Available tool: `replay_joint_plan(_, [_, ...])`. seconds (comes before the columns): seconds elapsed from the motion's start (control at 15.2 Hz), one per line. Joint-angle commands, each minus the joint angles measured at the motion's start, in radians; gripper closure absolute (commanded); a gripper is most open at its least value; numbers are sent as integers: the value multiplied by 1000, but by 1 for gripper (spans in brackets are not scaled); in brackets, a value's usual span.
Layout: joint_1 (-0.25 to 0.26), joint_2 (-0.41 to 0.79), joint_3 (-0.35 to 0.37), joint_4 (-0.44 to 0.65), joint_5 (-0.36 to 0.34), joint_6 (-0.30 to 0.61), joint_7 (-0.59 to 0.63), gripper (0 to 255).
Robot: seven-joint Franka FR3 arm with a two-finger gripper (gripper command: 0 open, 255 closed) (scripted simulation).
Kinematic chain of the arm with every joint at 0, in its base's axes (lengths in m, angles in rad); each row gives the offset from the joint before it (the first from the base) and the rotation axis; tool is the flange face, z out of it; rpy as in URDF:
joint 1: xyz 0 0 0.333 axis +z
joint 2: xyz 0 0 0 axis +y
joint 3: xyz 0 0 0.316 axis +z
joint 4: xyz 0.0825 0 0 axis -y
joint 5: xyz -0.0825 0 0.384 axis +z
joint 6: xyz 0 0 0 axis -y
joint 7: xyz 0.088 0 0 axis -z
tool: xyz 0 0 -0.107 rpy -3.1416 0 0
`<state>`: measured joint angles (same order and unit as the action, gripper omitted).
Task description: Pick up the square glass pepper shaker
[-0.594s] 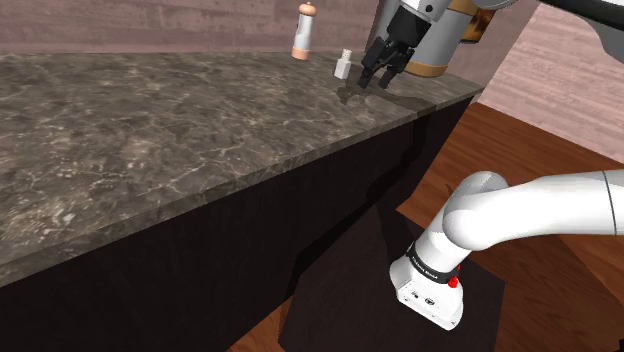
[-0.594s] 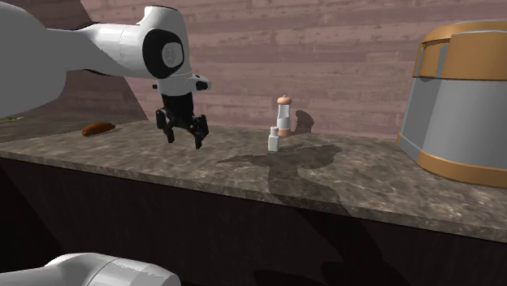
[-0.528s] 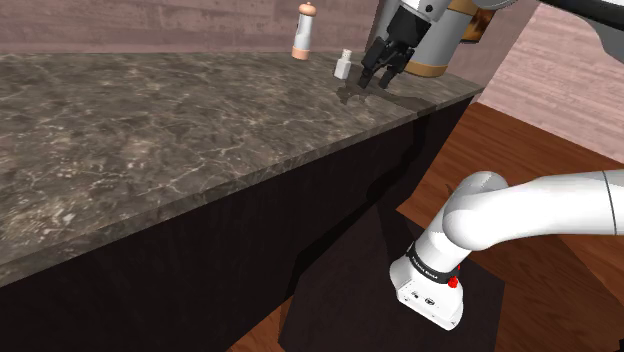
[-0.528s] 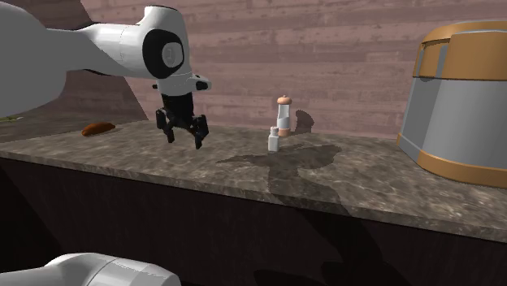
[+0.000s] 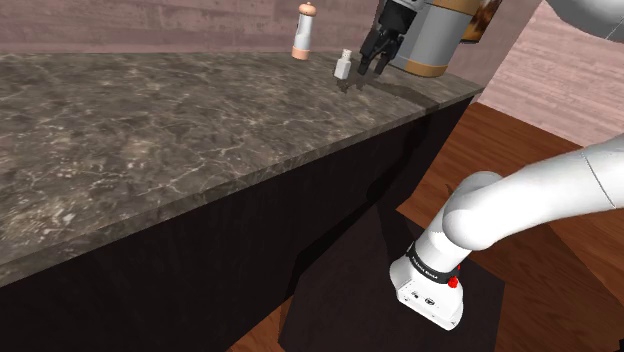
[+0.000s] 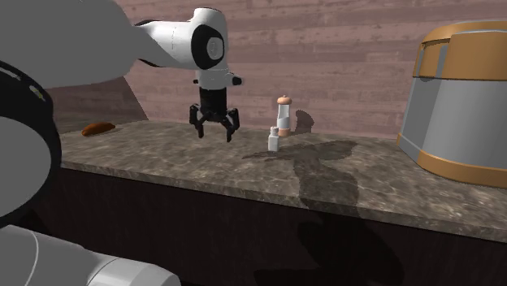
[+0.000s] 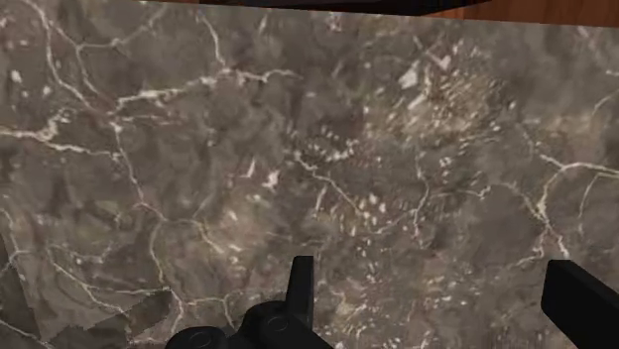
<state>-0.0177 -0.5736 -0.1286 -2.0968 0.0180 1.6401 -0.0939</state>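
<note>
Above the dark, white-veined marble countertop (image 6: 366, 185) my all-black two-finger gripper (image 6: 214, 132) hangs clear of the stone, fingers pointing down and spread wide with nothing between them. Looking along the gripper (image 7: 441, 297) from the wrist, I see the two fingers (image 7: 301, 286) set well apart over bare marble. The small square clear pepper shaker with a silvery cap (image 6: 274, 140) stands upright on the countertop near my gripper, off to the second exterior view's right of the fingertips and lower than they are. It is not between the fingers and nothing touches it. From the shoulder view the pepper shaker (image 5: 343, 66) sits just beside my gripper (image 5: 368, 70), on its left. Just past the shaker, farther from my gripper, stands a taller round mill with a pinkish lower half (image 6: 283, 115). Well away on the same side sits a large grey appliance with orange bands (image 6: 455, 106). On my gripper's other side, farther off, lies a small brown object (image 6: 97, 127) that I cannot identify
</note>
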Motion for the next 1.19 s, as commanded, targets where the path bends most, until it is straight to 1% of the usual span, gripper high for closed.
replay_joint_plan(0.0, [2, 81, -33, 77, -12, -21, -57, 0])
replay_joint_plan(0.33, [1, 293, -112, 292, -19, -84, -203, 0])
replay_joint_plan(0.66, [-19, 535, -177, 561, 3, -173, -352, 0])
replay_joint_plan(0.86, [-50, 703, -206, 766, 33, -249, -441, 0])
replay_joint_plan(0.99, [-85, 831, -218, 936, 59, -316, -497, 0])
replay_joint_plan(1.06, [-108, 904, -221, 1039, 75, -358, -523, 0])
replay_joint_plan(1.12, [-121, 937, -220, 1087, 82, -378, -533, 0])
